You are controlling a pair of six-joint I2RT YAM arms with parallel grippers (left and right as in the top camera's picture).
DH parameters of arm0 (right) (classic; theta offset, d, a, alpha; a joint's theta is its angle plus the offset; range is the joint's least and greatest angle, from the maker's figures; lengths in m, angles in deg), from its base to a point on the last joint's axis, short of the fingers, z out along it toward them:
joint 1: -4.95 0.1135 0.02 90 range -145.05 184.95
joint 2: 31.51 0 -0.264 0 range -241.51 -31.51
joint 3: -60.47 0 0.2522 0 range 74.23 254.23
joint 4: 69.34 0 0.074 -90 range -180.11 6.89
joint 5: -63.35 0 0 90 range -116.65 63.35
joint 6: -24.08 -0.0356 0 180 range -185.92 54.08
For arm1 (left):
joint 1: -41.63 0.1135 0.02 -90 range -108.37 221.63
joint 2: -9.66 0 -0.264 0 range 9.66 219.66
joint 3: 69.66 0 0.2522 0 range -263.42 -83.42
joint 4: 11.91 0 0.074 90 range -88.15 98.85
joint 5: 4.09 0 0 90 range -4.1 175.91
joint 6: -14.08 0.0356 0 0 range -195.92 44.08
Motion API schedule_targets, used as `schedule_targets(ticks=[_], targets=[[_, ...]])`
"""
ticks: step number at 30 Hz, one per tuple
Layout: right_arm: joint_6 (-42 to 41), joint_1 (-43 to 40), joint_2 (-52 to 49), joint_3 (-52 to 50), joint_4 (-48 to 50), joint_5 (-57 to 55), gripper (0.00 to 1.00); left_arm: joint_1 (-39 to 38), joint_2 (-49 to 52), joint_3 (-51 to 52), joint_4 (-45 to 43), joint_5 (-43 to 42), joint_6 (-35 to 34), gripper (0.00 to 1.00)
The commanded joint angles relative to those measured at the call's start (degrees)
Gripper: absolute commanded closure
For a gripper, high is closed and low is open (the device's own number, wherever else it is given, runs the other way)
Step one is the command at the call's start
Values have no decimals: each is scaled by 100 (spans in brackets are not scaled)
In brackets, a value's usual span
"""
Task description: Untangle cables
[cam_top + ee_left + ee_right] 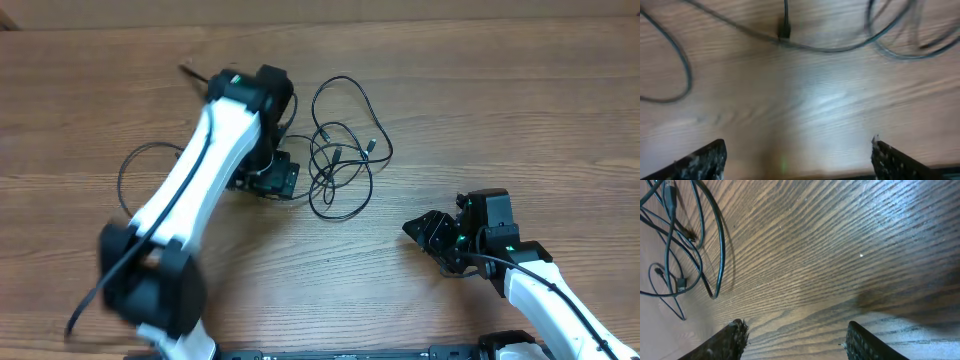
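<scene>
Thin black cables, seemingly tangled loops

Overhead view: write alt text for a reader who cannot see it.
Thin black cables lie tangled in loose loops near the middle of a wooden table. The left arm reaches across to the tangle's left edge. The right gripper is open over bare wood to the tangle's lower right, apart from it.

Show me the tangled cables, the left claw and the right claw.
cables point(336, 156), overhead view, on a plug in the middle of the tangle.
left claw point(799, 145), left wrist view, midway between its fingertips.
right claw point(796, 326), right wrist view, midway between its fingertips.
</scene>
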Motion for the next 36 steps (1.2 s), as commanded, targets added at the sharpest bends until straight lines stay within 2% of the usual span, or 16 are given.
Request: schedule_targets(ticks=[1,4,8,10,13,16,23,26,27,31,33,36], targets=[[48,-26,15,4,42,24,38,-66,-1239,1010,-863,42,-164,7],[48,-26,15,4,72,24,38,-66,-2006,1906,-1982,26,-92,2],[46,-26,15,4,92,26,38,-66,-2345,2846,-3403,7,291,0],[46,-26,15,4,98,26,38,-66,-2273,3268,-4054,-282,763,0],[46,-26,15,4,103,26,38,-66,-1853,3845,-4940,-1215,2103,2],[48,-26,15,4,105,26,38,-66,-1451,3906,-5134,-1309,2568,5],[46,-26,15,4,105,26,38,-66,-632,3906,-5670,-1327,2581,12],[46,-26,15,4,107,26,38,-66,-448,3906,-5810,-1327,2583,28],[46,-26,15,4,107,26,38,-66,-448,3904,-5840,-1327,2583,42],[48,-26,15,4,105,24,38,-66,-472,3853,-5834,-1305,2586,71],[48,-26,15,4,107,24,38,-66,-474,3783,-5761,-1303,2583,94],[50,-26,15,4,107,22,38,-39,-590,3379,-5243,-1193,2413,96]])
